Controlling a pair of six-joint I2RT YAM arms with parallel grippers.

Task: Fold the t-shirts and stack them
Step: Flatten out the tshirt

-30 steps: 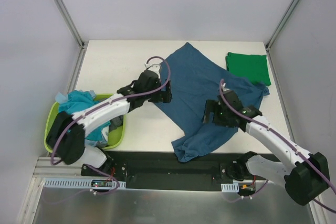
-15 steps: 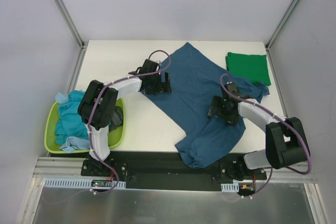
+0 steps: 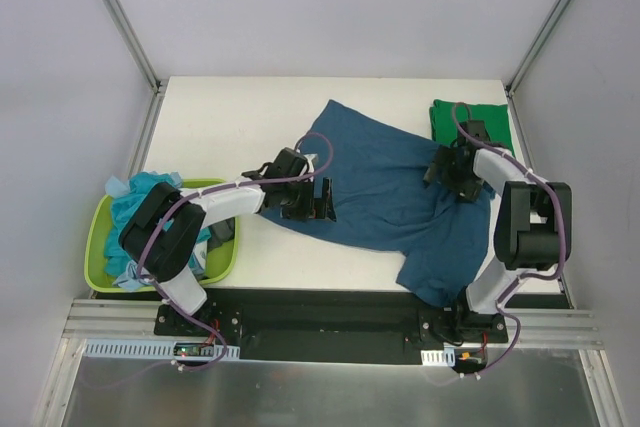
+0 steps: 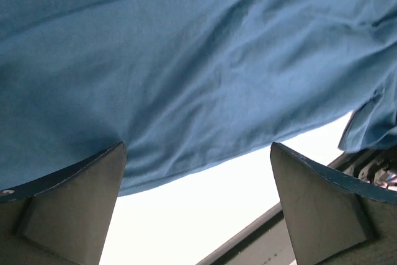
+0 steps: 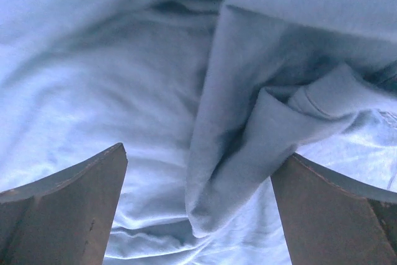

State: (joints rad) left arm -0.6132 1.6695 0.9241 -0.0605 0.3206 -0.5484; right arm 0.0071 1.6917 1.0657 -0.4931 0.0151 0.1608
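Note:
A dark teal-blue t-shirt lies spread and rumpled across the middle of the table. My left gripper is open at its near left edge; the left wrist view shows the shirt's hem just beyond the open fingers, with bare table under them. My right gripper is open over the shirt's right side; the right wrist view shows a bunched fold between the fingers. A folded bright green t-shirt lies at the back right. Light turquoise shirts are piled in the basket.
A lime-green plastic basket stands at the table's left front, with dark cloth in it beside the turquoise. The table's near edge and a black rail run below the shirt.
The blue shirt has been dragged right and turned so that it lies more crosswise. My right gripper moved back toward the green shirt; my left gripper moved nearer and to the right.

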